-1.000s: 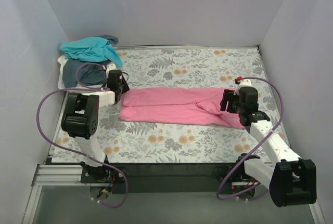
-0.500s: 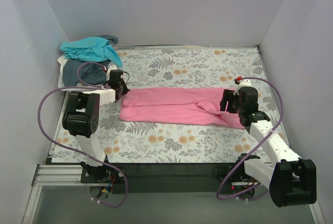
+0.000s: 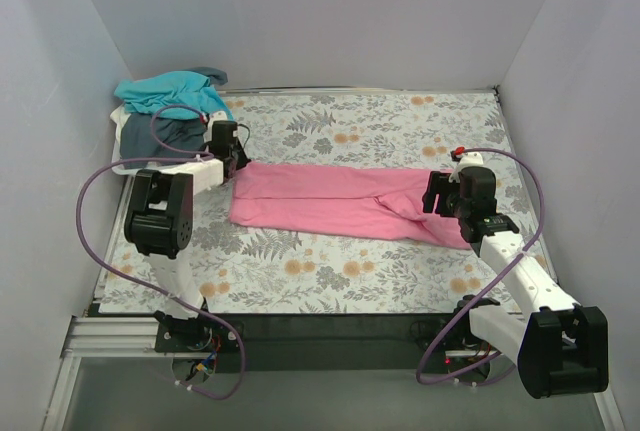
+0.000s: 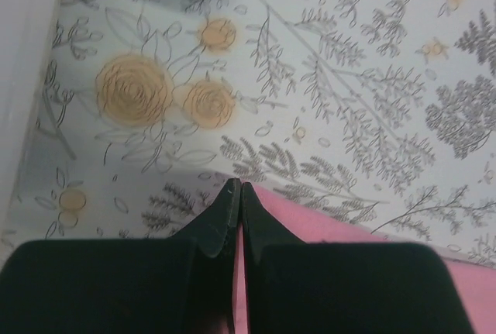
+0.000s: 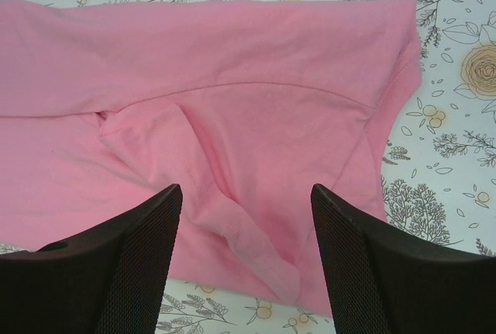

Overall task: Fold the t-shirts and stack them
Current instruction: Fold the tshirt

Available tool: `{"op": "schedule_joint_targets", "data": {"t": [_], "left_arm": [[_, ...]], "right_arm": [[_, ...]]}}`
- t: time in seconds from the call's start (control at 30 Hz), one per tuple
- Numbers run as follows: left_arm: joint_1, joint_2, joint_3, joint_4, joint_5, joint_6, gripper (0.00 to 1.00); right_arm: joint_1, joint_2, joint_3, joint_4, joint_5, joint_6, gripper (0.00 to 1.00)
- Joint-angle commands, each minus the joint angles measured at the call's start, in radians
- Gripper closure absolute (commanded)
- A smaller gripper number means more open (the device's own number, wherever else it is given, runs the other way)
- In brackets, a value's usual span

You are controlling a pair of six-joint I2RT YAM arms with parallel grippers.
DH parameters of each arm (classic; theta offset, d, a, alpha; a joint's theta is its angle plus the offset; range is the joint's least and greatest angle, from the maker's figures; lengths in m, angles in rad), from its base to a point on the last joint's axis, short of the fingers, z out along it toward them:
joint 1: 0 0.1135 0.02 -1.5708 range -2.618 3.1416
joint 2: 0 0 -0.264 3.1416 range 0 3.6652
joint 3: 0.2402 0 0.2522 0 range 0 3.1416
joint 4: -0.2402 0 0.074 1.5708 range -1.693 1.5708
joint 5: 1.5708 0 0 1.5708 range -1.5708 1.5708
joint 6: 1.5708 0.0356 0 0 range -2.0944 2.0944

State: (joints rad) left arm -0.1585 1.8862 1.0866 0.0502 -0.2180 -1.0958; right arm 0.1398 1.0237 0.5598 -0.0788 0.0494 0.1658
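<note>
The pink t-shirt [image 3: 340, 201] lies on the flowered table [image 3: 400, 126] as a long folded band between the two grippers. The teal t-shirt [image 3: 170, 91] and the dark grey t-shirt [image 3: 165, 139] are heaped in the white basket [image 3: 118, 114], just behind the left gripper [image 3: 230, 158]. Its fingers [image 4: 221, 218] are pressed together on the far left corner of the pink cloth. The right gripper [image 3: 437, 196] hangs over the other end, fingers [image 5: 139, 256] wide apart, holding nothing. The band's long axis runs from one gripper to the other, left to right.
</note>
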Motion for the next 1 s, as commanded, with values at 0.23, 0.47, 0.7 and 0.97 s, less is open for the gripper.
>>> {"op": "schedule_joint_targets", "data": {"t": [0.23,0.47,0.7,0.97], "left_arm": [[0.011,0.064,0.098,-0.046,0.020,0.027,0.92],[0.011,-0.010,0.061,-0.087,-0.029,0.004,0.45],[-0.006,-0.162,-0.068,0.002,0.015,-0.013,0.40],[-0.006,-0.191,-0.085,0.008,0.025,-0.009,0.38]], "right_arm": [[0.004,0.029,0.000,0.048,-0.011,0.001,0.38],[0.035,0.107,0.043,0.070,-0.028,0.011,0.38],[0.098,0.272,0.132,0.128,0.007,0.008,0.39],[0.119,0.446,0.203,0.155,0.006,0.006,0.42]]}}
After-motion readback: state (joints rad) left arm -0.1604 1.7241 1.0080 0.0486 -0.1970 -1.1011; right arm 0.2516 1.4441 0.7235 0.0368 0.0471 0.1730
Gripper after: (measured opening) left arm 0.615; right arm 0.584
